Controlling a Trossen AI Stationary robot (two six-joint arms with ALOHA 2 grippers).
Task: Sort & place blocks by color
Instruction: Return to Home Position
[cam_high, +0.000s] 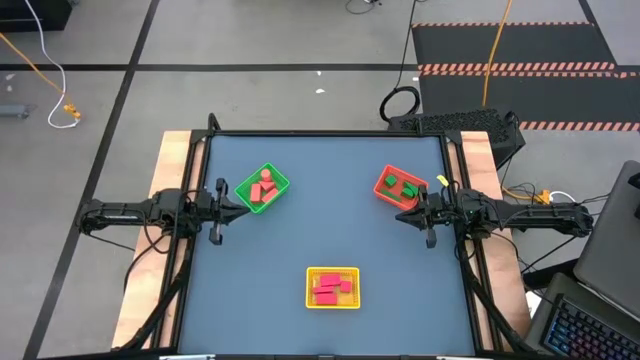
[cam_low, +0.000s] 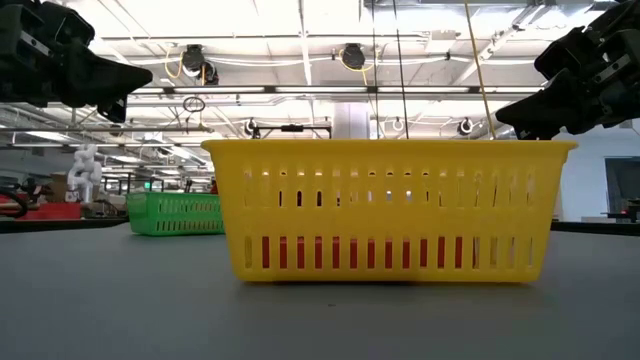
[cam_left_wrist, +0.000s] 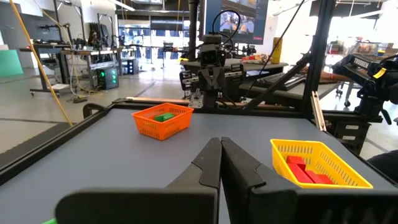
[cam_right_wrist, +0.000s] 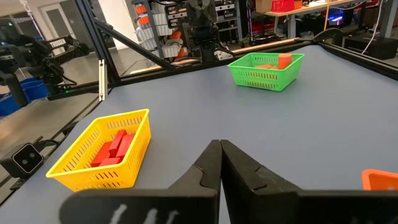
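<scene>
The blocks lie in three baskets. Salmon pink blocks fill the green basket at the table's far left. Green blocks sit in the red-orange basket at the far right. Crimson red blocks rest in the yellow basket near the front edge. My left gripper hovers shut at the left side, just beside the green basket. My right gripper hovers shut at the right side, close to the red-orange basket. Neither holds anything.
The blue-grey table top lies bare between the three baskets. Wooden side rails and a dark frame border it. Beyond the far edge lie cables on the floor; a laptop sits off the right side.
</scene>
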